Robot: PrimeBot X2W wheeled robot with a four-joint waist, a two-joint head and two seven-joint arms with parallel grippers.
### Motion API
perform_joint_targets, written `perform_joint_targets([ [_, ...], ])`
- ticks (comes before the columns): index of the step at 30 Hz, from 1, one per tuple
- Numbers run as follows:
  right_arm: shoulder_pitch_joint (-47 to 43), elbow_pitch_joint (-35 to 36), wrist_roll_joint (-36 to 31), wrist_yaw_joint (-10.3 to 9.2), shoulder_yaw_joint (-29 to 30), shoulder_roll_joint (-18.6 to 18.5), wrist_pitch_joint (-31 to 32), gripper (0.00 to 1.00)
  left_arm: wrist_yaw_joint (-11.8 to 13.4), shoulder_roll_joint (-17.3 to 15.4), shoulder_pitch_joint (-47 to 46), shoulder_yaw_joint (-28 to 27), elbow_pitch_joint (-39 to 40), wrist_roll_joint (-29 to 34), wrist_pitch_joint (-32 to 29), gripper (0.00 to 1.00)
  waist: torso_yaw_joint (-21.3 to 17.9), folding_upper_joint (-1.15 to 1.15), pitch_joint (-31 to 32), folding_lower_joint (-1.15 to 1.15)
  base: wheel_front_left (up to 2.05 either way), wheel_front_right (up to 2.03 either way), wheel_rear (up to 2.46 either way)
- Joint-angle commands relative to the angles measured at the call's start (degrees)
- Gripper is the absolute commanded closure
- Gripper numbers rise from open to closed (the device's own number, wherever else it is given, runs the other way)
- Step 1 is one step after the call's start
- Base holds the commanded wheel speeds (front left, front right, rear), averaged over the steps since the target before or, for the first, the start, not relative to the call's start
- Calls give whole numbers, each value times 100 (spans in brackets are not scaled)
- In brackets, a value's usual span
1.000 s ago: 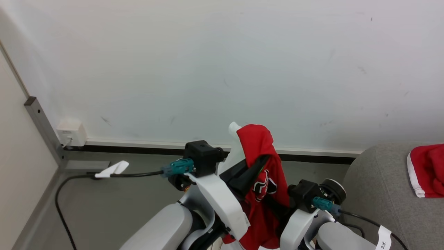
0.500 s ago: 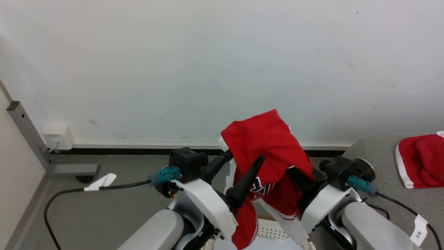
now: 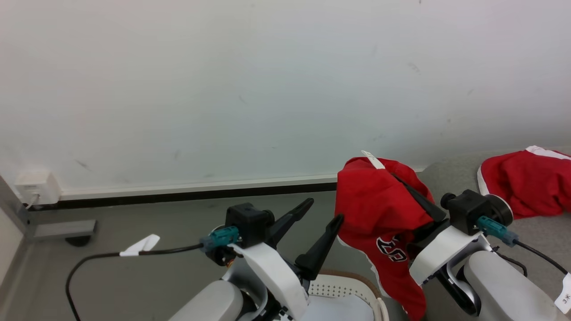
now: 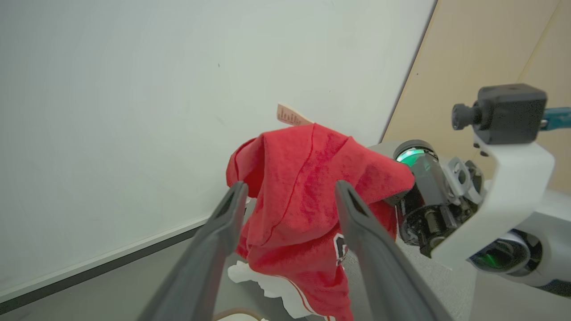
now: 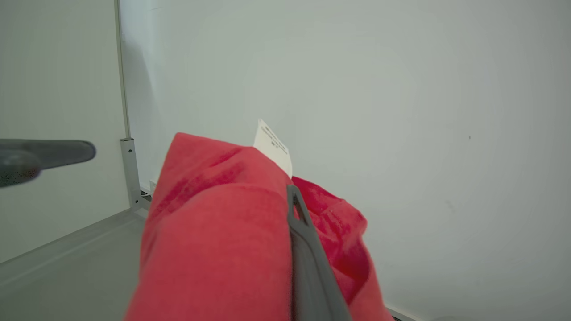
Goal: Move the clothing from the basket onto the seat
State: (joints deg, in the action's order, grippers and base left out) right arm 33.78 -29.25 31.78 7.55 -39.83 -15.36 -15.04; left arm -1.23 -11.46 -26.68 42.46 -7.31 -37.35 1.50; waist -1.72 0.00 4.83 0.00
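Left gripper: fingers spread wide, empty, just beside the cloth | Right gripper: fingers pinched together on red garment, which drapes over them, hanging between basket and seat | Second red garment: lying on seat.

Bright, even, diffuse light — shadows faint and soft-edged. The clothing nearest the right gripper is soft, out of focus; the left gripper looms stretched toward its picture's bottom edge — wide-angle distortion.
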Motion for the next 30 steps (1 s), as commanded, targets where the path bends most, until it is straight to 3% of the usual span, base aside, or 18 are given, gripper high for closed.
perform_joint_targets([
  [1, -67, 30, -27, -13, 41, -49, -19, 100, -24, -2, 61, 1, -27, 26, 28, 0, -96, 0, -34, 0, 0, 0, 0],
  [19, -58, 255, -171, -13, 518, -326, -19, 100, -38, 199, 30, 231, -380, 181, 325, 0, -1185, 0, -222, 0, 0, 0, 0],
  [30, -151, 448, -137, -13, 867, -600, -20, 100, -50, 332, -106, 348, -520, 299, 548, 0, -1549, 0, -402, 0, 0, 0, 0],
])
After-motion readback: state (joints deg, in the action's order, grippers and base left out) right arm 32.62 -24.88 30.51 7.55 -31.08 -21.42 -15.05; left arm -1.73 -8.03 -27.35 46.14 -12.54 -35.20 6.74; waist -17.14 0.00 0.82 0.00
